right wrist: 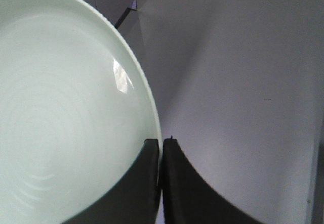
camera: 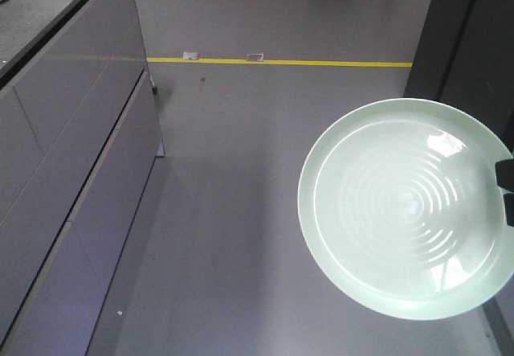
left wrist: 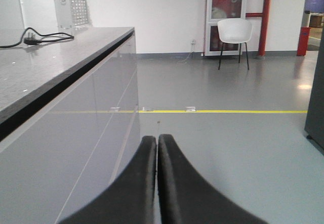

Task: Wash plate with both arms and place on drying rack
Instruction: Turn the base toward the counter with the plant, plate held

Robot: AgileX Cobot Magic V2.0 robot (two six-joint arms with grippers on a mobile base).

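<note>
Grey floor (camera: 241, 211) fills most of what you see, smooth and slightly glossy, crossed by a yellow line (camera: 321, 63) with two small pale markers on it. On your left runs the bench (left wrist: 50, 67), with a dark speckled top and a black edge over plain grey cabinet fronts (camera: 64, 171). A black cable (left wrist: 30, 39) with a plug lies on the bench top, and a perforated metal panel (left wrist: 71, 6) stands at its far end. Against the far white wall you have a white chair (left wrist: 234, 32), a glazed door (left wrist: 228, 6) behind it, and a red pipe (left wrist: 264, 16) just beside them.

Your plate (camera: 405, 211) is in the air over the floor, at the right of the front view and well apart from the bench. It is tilted so that its face shows, pale mint green, with concentric rings and bright window glints.

Your right end effector (right wrist: 161, 142) is clamped on the plate's rim: one finger lies over the face, the other behind the edge. In the front view it cuts into the plate's right side.

Your left end effector (left wrist: 157, 139) has its fingers pressed together with nothing between them, pointing out over the floor alongside the cabinet fronts.
</note>
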